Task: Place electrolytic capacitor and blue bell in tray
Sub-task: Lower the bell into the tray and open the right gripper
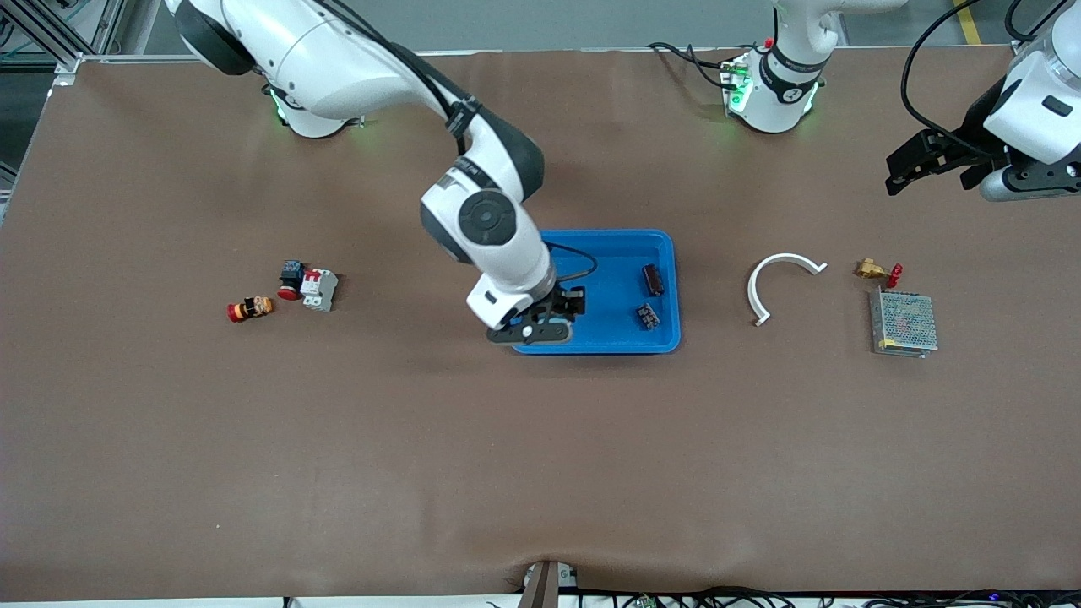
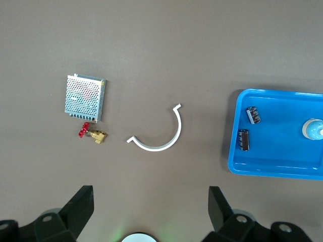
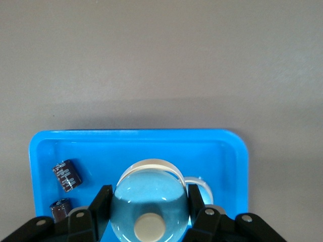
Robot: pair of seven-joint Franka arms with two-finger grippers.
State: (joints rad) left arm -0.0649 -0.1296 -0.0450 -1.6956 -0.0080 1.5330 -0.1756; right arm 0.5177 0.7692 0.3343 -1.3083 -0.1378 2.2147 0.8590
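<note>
The right gripper (image 1: 564, 314) hangs low over the tray (image 1: 667, 250) on the desk (image 1: 422, 464), clamped around the blue bell (image 3: 150, 201), not yet released. Two capacitors (image 1: 652, 279) already lie inside. The left gripper (image 1: 920, 165) waits, spread wide.

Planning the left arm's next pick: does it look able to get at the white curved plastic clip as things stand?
Probably yes. The white curved plastic clip lies alone on bare table, and the open left gripper hangs over that end; the right gripper holds the blue bell over the bright-blue tray.
</note>
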